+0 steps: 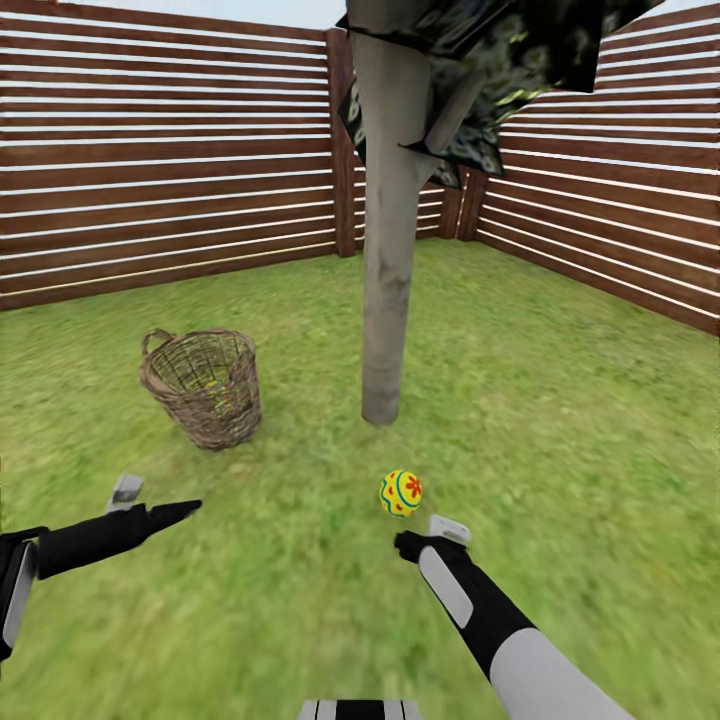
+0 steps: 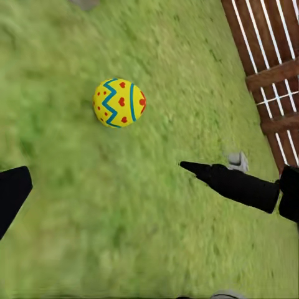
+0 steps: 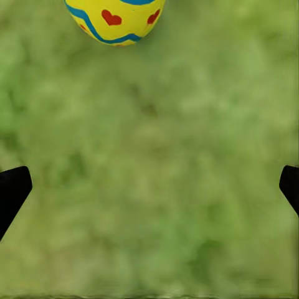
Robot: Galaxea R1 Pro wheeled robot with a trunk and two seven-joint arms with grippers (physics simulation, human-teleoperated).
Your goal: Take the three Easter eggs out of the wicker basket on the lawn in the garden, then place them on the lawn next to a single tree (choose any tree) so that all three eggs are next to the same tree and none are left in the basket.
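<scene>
Glossy yellow Easter egg (image 1: 400, 492) lies on mottled lawn (image 1: 560, 420) near smooth grey tree (image 1: 385, 300); woven wicker basket (image 1: 205, 388) upright; right gripper (image 1: 432, 536) w/ fingers spread, left gripper (image 1: 150, 505) open and empty.

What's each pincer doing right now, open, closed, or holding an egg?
Left pincer: open, holding nothing.
Right pincer: open and empty, just short of the Easter egg lying on the lawn.

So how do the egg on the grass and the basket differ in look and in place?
The egg is small, solid and bright yellow with blue zigzags and red marks; the basket is much larger, brown and loosely woven, so you see through it. The egg lies in front of the tree, near the right gripper; the basket stands left of the trunk. Both rest on the lawn.
</scene>
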